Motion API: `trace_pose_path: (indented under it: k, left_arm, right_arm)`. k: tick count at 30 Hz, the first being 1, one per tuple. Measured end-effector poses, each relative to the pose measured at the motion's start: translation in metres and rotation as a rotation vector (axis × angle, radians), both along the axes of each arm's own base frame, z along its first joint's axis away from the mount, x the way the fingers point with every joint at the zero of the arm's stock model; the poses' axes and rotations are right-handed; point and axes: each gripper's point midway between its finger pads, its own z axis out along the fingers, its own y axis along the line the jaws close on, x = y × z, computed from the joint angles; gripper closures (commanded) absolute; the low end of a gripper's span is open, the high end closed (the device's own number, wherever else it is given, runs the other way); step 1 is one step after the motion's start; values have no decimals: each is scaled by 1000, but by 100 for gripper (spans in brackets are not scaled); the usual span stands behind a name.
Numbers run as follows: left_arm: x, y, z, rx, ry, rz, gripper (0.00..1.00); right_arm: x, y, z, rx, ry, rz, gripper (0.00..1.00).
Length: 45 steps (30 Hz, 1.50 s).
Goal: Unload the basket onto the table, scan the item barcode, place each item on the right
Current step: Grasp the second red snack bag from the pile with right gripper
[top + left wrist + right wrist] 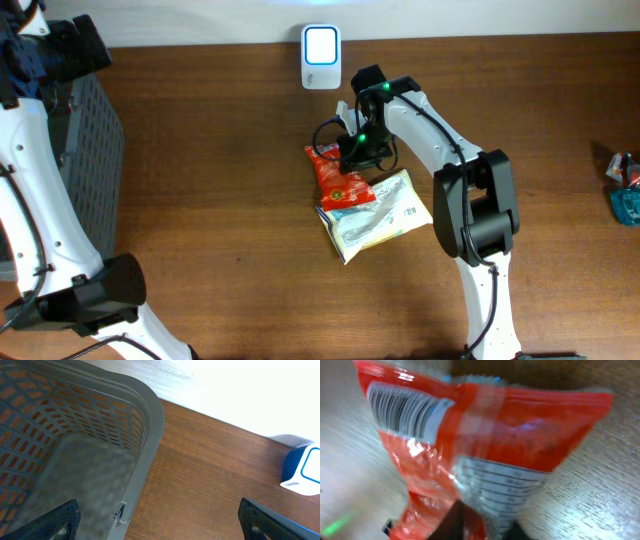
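Running far-left/near-right, red pkt (338, 182) clamped in R end effector (362, 152); L end effector (160, 522) apart.

Overhead: fixed above, facing straight down, far; covers counter (220, 150), basket (90, 170), scanner (321, 45), packet (340, 180).
Left wrist: high, oblique, near the basket rim; shares basket and scanner with overhead.
Right wrist: very close on the packet, blurred; shares only packet and counter with overhead.
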Motion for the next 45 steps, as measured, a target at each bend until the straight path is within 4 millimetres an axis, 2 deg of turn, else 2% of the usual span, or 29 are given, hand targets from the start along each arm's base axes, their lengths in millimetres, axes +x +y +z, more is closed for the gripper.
trace_pose_path:
  k: [3,6,7,10,13,16,21,26,29,31,33,38,43,45]
  left_arm:
    - [0,0,0,0,0,0,1]
    - [0,0,0,0,0,0,1]
    - [0,0,0,0,-1,0,1]
    - [0,0,0,0,0,0,1]
    - [0,0,0,0,0,0,1]
    - [0,0,0,0,0,0,1]
    - [0,0,0,0,0,0,1]
    - [0,0,0,0,0,0,1]
    - [0,0,0,0,0,0,1]
    - [0,0,0,0,0,0,1]
    - [0,0,0,0,0,0,1]
    - [0,0,0,0,0,0,1]
    - [0,0,0,0,0,0,1]
    - [0,0,0,0,0,0,1]
  right_arm:
    - [5,0,3,-8,-12,-21,96]
    - [15,-19,12,-131,-39,-71,96]
    - [18,-34,20,-223,-54,-88,96]
    - [30,-60,42,-375,-112,-139,96]
    - [45,-103,76,-611,-217,-265,96]
    - [50,-136,94,-795,-293,-371,96]
    - [56,-171,102,-1006,-403,-511,96]
    - [51,-193,85,-1176,-461,-528,96]
    - [52,-189,79,-1193,-490,-523,94]
    - [51,-174,76,-1182,-511,-500,89]
    - [51,-159,75,-1155,-528,-490,89]
    - [43,-95,65,-1044,-568,-412,88]
    - [29,-49,61,-989,-602,-333,88]
    - [24,-37,60,-979,-613,-312,93]
